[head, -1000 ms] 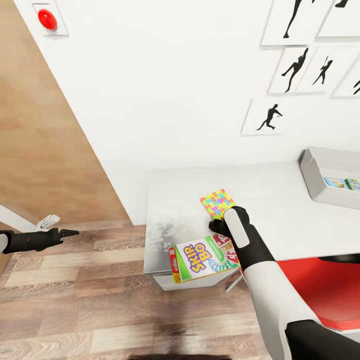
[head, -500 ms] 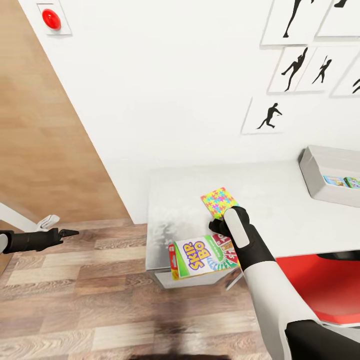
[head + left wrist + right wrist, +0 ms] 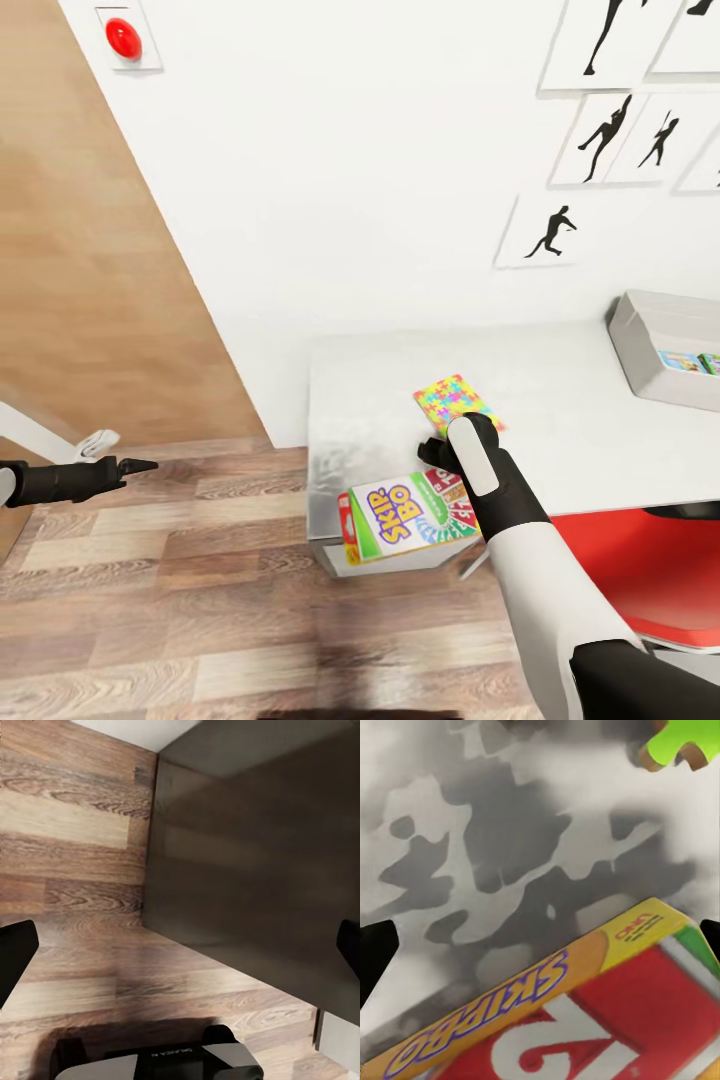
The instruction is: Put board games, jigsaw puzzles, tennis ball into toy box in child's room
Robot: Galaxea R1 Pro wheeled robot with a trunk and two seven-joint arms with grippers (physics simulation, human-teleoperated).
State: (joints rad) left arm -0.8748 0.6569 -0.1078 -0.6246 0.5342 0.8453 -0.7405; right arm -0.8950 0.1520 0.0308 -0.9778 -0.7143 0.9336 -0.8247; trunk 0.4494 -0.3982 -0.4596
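Observation:
The green, yellow and red "SKIP BO" board game [image 3: 400, 515] is held above the table's [image 3: 560, 380] front left corner, jutting over the front edge. Just behind it lies a jigsaw puzzle box [image 3: 458, 402]. My right gripper [image 3: 438, 456] holds the game by its far edge. In the right wrist view the SKIP BO box [image 3: 585, 1020] is in the right gripper [image 3: 540, 945], its fingers spread wide with the box between them. The grey toy box [image 3: 640, 345] stands at the table's right with a small blue board game [image 3: 680, 361] inside. My left gripper [image 3: 130, 466] is open over the floor, far left.
A red chair seat [image 3: 640, 560] sits under the table beside my right arm. Wood-plank floor [image 3: 200, 590] spreads left of the table. A dark grey cabinet side [image 3: 255, 870] stands ahead of the left gripper. A red button [image 3: 123, 38] is on the wall.
The view has shifted, so the table, jigsaw puzzle and toy box sit further right in the picture. The SKIP BO box kept its place in my right gripper, nearer the table's left edge.

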